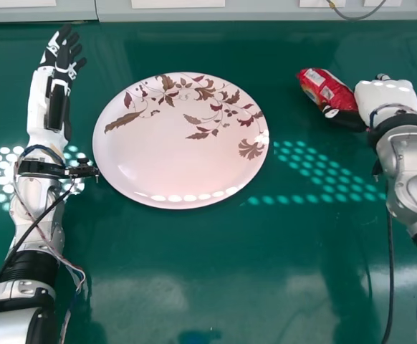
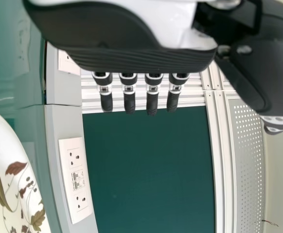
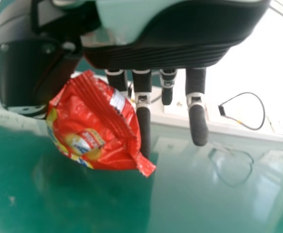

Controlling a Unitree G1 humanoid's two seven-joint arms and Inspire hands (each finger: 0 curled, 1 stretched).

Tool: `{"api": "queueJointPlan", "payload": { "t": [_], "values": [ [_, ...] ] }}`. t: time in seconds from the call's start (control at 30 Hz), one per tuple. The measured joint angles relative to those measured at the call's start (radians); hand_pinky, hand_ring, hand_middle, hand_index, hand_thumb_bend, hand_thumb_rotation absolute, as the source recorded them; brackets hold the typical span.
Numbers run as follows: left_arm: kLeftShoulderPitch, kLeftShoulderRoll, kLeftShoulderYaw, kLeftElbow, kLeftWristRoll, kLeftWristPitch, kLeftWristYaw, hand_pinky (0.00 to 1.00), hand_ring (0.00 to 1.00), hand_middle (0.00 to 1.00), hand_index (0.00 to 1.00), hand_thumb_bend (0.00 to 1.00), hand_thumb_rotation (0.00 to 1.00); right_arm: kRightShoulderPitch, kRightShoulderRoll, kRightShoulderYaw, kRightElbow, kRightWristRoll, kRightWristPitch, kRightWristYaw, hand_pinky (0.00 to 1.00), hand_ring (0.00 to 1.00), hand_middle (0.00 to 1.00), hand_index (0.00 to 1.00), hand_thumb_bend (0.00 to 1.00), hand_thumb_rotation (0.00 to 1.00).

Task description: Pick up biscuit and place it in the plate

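The red biscuit packet (image 1: 328, 89) is at the right in the head view, held by my right hand (image 1: 387, 97), which is right of the plate. In the right wrist view the packet (image 3: 95, 126) is pinched between the thumb and fingers of my right hand (image 3: 143, 111); other fingers stand fairly straight beside it. The large round plate (image 1: 180, 154), pale with a leaf pattern, lies on the green table, well apart from the packet. My left hand (image 1: 60, 57) is left of the plate with straight fingers, holding nothing; the left wrist view shows those straight fingers too (image 2: 152, 99).
The green table (image 1: 194, 272) surrounds the plate. My left forearm lies close to the plate's left edge. A grey panel with sockets (image 1: 266, 10) runs along the far edge, with a cable hanging there. A black cable hangs beside my right forearm.
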Motion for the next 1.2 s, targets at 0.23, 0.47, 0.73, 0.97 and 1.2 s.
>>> {"api": "queueJointPlan", "payload": {
  "t": [0.23, 0.47, 0.73, 0.97, 1.2],
  "values": [
    [0.001, -0.001, 0.000, -0.005, -0.004, 0.000, 0.000, 0.98, 1.00, 1.00, 1.00, 0.93, 0.71, 0.003, -0.006, -0.010, 0.004, 0.004, -0.028, -0.037, 0.31, 0.40, 0.53, 0.50, 0.51, 0.00],
    [0.002, -0.001, 0.000, -0.005, -0.006, 0.000, -0.002, 0.96, 1.00, 1.00, 1.00, 0.91, 0.70, 0.033, 0.000, -0.069, -0.031, 0.047, -0.041, -0.082, 0.28, 0.37, 0.50, 0.52, 0.51, 0.00],
    [0.003, -0.001, 0.000, -0.006, -0.009, -0.001, -0.012, 0.94, 1.00, 1.00, 1.00, 0.89, 0.70, 0.100, 0.005, -0.120, -0.259, 0.069, -0.080, -0.105, 0.20, 0.33, 0.45, 0.55, 0.51, 0.00],
    [0.003, -0.001, 0.000, -0.006, -0.009, -0.001, -0.012, 0.95, 1.00, 1.00, 1.00, 0.91, 0.70, 0.106, 0.050, -0.134, -0.416, 0.066, -0.079, -0.061, 0.27, 0.41, 0.50, 0.56, 0.49, 0.00],
    [0.003, -0.001, 0.000, -0.007, 0.000, -0.001, -0.006, 0.95, 1.00, 1.00, 1.00, 0.91, 0.70, 0.090, 0.116, -0.120, -0.475, 0.036, -0.081, -0.013, 0.30, 0.41, 0.49, 0.54, 0.49, 0.00]
  ]
}}
